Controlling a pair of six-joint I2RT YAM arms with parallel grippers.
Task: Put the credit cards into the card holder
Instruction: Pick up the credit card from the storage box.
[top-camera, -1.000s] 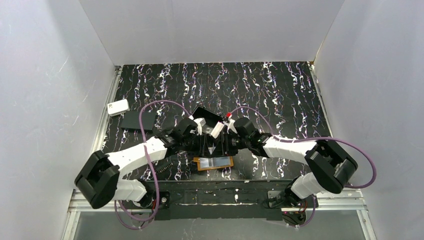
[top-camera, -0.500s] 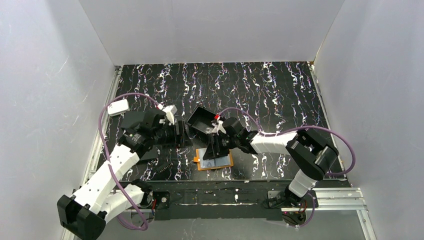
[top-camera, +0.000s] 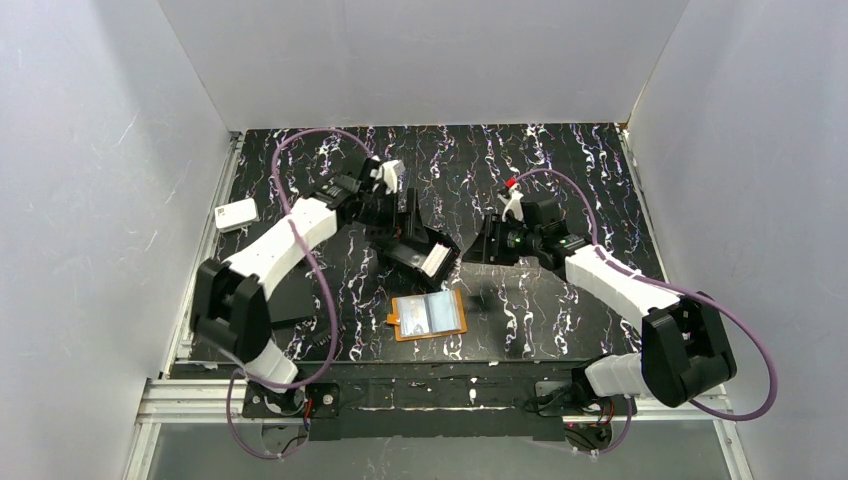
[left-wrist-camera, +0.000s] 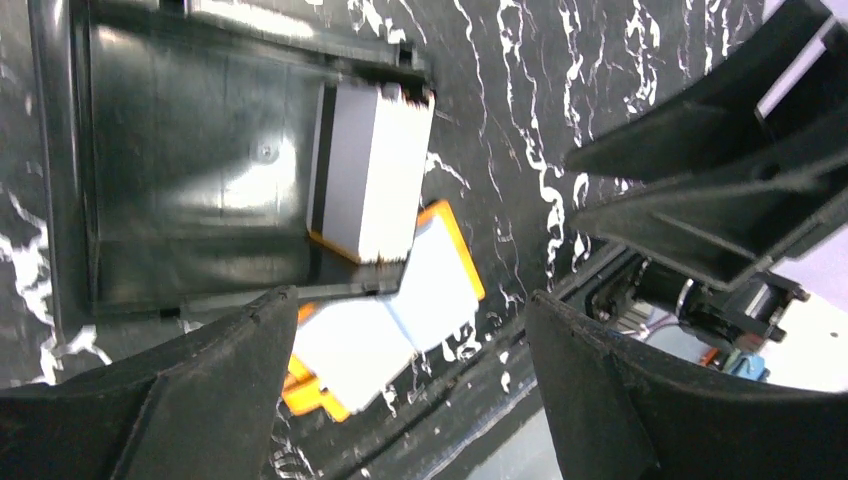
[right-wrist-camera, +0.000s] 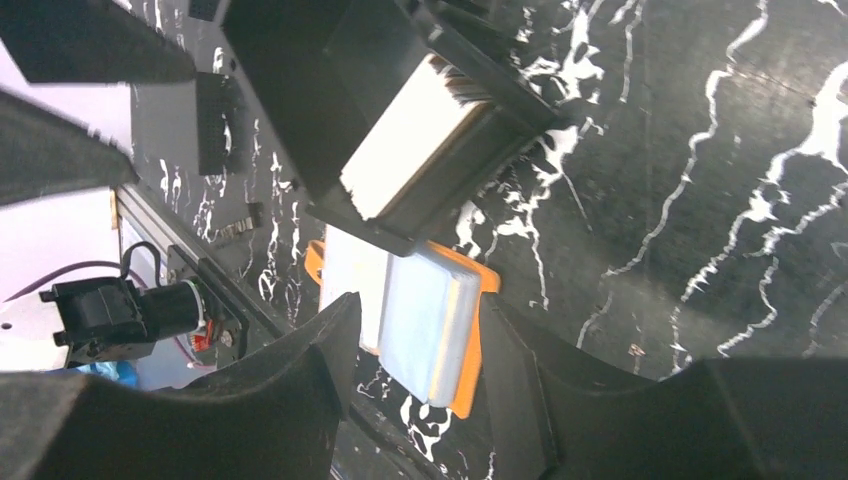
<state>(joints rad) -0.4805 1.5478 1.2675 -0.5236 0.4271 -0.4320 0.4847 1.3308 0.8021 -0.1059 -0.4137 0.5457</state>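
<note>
Right ahead of the left claw (left-wrist-camera: 410, 300), spread wide and empty, the credit cards (left-wrist-camera: 370, 170) sit stacked in a corner of the black tray (left-wrist-camera: 180, 150), with the card holder (left-wrist-camera: 390, 325) lying open just beyond them. Right claw (right-wrist-camera: 415, 310) is open and empty too, hovering to the right of the tray. Looks barely started to me: the whole stack needs picking out and sliding into pockets.

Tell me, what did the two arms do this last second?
Both arms pulled apart from the middle. The left gripper swung out, then came to the far side of the black tray; the right gripper backed off rightward. Both stand open, empty. The card holder and white box stayed put; credit cards lie in the tray.
</note>
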